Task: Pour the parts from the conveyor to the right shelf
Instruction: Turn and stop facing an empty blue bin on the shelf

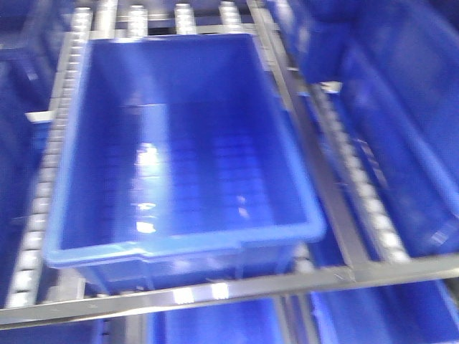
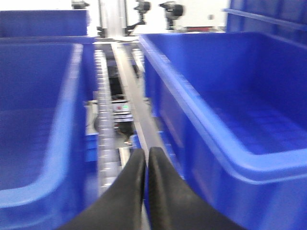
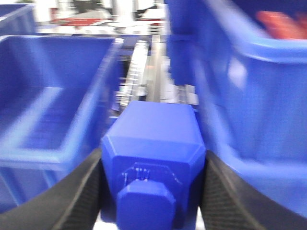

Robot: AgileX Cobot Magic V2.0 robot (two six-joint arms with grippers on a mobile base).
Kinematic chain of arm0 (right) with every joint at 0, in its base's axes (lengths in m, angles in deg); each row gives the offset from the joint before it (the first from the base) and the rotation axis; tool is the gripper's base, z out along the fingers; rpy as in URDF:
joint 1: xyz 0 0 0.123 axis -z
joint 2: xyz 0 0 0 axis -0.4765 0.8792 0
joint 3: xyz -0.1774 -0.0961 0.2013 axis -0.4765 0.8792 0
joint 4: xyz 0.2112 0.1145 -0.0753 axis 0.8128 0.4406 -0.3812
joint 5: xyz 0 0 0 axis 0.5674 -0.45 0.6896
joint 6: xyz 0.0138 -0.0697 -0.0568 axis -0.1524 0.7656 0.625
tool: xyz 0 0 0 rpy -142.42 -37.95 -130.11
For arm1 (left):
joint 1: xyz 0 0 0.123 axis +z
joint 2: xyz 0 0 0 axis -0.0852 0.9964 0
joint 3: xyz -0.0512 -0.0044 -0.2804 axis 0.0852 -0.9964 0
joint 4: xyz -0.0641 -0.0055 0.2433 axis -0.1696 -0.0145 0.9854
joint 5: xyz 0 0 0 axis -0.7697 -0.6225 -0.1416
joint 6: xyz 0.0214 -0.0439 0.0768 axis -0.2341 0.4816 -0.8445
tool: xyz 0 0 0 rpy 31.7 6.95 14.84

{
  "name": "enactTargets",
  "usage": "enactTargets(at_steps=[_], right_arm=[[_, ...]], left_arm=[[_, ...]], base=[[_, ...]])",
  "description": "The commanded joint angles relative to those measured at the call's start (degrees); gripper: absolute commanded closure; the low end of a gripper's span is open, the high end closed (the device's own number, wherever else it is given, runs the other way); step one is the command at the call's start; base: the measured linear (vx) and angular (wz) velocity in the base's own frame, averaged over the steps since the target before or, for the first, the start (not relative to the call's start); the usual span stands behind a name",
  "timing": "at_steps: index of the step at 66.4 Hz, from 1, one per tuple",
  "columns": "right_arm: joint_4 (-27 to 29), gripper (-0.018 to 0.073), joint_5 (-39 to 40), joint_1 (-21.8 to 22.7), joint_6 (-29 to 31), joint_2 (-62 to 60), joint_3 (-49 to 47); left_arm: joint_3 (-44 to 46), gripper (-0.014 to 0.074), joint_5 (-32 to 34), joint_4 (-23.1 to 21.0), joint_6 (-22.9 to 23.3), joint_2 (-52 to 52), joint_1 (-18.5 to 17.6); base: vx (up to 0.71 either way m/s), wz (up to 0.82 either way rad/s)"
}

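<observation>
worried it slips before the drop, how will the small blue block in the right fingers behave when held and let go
Likely stiff: the blue block shows crisp hard-plastic edges and no squashing between the fingers. Possibly slippery, since its faces look smooth and glossy. Unlikely to roll far; its flat, chamfered faces should make it settle.

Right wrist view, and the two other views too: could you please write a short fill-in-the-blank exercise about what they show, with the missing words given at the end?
1. The right pincer is shut on a small ____ block.
2. The left pincer is ____, with nothing between its fingers.
3. In the front view, the big bin sits on the roller tracks and is ____ inside.

Missing words: blue; shut; empty.
</observation>
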Motion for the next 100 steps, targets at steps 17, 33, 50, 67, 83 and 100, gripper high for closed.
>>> enactTargets(at_steps=[17, 33, 50, 67, 83, 100], right_arm=[[-0.76, 0.0564, 4.80, 0.25, 0.51, 0.85, -1.57], [-0.76, 0.0564, 4.80, 0.25, 0.51, 0.85, -1.57], [-0.76, 0.0564, 4.80, 0.25, 0.51, 0.85, -1.57], [-0.76, 0.0564, 4.80, 0.25, 0.51, 0.85, -1.57], [-0.76, 0.0564, 4.80, 0.25, 0.51, 0.85, -1.57], [-0.76, 0.0564, 4.80, 0.25, 0.51, 0.85, -1.57]], left_arm=[[1.11, 0.0603, 4.53, -0.35, 0.44, -0.69, -0.32], [1.11, 0.0603, 4.53, -0.35, 0.44, -0.69, -0.32], [1.11, 0.0603, 4.53, -0.35, 0.44, -0.69, -0.32], [1.11, 0.0603, 4.53, -0.35, 0.44, -0.69, -0.32], [1.11, 0.0603, 4.53, -0.35, 0.44, -0.69, -0.32], [1.11, 0.0603, 4.53, -0.35, 0.44, -0.69, -0.32]], base=[[0.13, 0.36], [0.12, 0.08], [0.11, -0.07], [0.09, -0.07], [0.07, 0.01], [0.05, 0.05]])
